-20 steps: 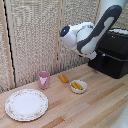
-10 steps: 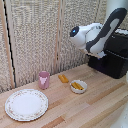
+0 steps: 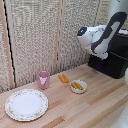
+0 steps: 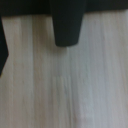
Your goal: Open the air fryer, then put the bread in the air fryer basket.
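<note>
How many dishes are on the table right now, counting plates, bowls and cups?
3: a large patterned plate nearest the camera, a pink cup behind it, and a small white bowl toward the exterior view's right. The arm may hide others by the air fryer.

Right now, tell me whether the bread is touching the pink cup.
Apart. The exterior view shows a strip of bare table between the bread and the pink cup.

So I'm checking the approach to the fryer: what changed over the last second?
The arm swung toward the exterior view's right, closing on the air fryer. The tool itself is hidden; nothing visibly grasped or released. The bread, pink cup, white bowl and plate stayed put.
</note>
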